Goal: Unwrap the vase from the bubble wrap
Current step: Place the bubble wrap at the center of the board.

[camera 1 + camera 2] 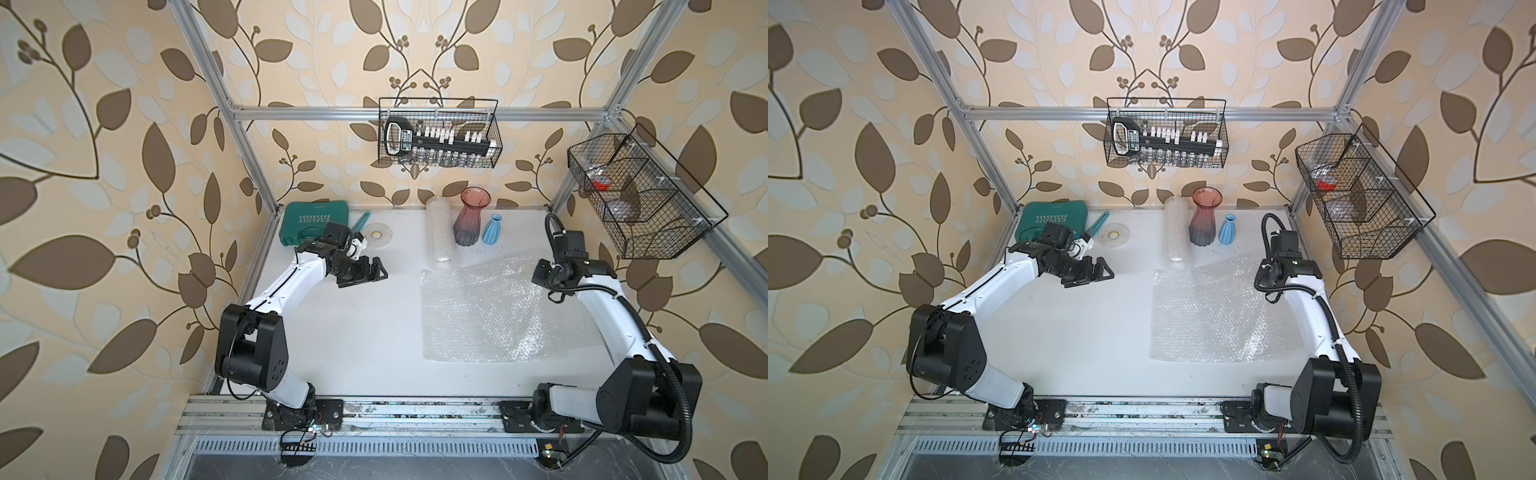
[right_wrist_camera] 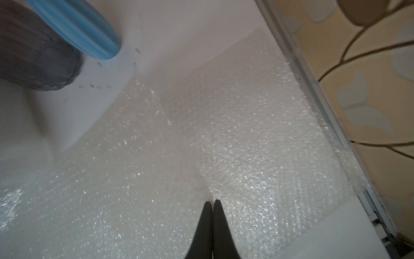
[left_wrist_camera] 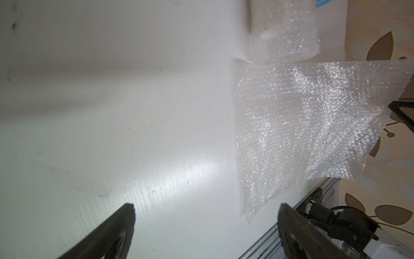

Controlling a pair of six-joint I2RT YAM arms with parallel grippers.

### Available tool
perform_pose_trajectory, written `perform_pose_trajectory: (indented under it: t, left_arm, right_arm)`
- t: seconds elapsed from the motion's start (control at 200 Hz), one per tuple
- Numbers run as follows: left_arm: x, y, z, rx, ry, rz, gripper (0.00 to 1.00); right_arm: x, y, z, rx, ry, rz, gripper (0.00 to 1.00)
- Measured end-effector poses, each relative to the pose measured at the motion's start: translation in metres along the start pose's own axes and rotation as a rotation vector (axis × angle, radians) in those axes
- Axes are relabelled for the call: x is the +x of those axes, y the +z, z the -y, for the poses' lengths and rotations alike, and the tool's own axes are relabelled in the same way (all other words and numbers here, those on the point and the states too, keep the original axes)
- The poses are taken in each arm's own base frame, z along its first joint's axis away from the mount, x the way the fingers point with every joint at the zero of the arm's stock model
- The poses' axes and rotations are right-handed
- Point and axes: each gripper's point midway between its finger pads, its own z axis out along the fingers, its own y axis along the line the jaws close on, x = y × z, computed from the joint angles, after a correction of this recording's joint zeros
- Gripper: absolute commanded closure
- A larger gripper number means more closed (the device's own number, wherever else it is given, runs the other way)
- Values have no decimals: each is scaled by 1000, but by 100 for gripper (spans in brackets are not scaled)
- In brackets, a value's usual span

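clear, bubbled plastic catches the light here: the bubble wrap [image 1: 494, 307] lies spread flat on the white table [image 1: 353, 332], at about four o'clock from the table's middle. from the right wrist view it looks like two sheets overlapping, with one edge running up to the metal frame rail [image 2: 313, 94]. a rolled tube [image 1: 439, 237] of the same wrap lies at about one o'clock, its near end just beside the far corner of the flat sheet. to the tube's three o'clock stands a pink-to-grey vase [image 1: 471, 224], upright and bare, and a small blue vase [image 1: 493, 230] stands just beside it, further toward three o'clock. the left gripper [image 3: 206, 208] hangs over bare table at about ten o'clock, its fingers wide apart with nothing between them, pointing toward the sheet. the right gripper [image 2: 212, 201] sits at about two o'clock over the far part of the sheet, fingers pressed together with no gap. their tips meet a crease in the wrap, but i cannot tell whether any plastic is pinched. a green case [image 1: 313, 222] and a flat roll of tape [image 1: 376, 235] rest at eleven o'clock, well apart from the wrap. two black wire baskets hang on the frame, one [image 1: 496, 124] at twelve o'clock and one [image 1: 648, 249] at two.
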Motion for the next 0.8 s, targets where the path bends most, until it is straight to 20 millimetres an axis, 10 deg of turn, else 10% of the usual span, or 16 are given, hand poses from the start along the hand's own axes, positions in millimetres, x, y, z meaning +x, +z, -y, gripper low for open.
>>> perform_pose_trajectory:
  t: [0.16,0.265,0.5,0.8]
  left_arm:
    - [0,0,1,3,0,-2,1]
    - [0,0,1,7,0,-2,1]
    - [-16,4,9,36,-70,0,1]
    - [-101,43,40,87,-107,53,1]
  right_arm:
    - [-20,18,36,178,20,28,100]
    - [-30,32,45,270,-8,21,51]
    - [-42,35,49,329,-25,35,38]
    - [-27,8,-24,-173,31,61,37]
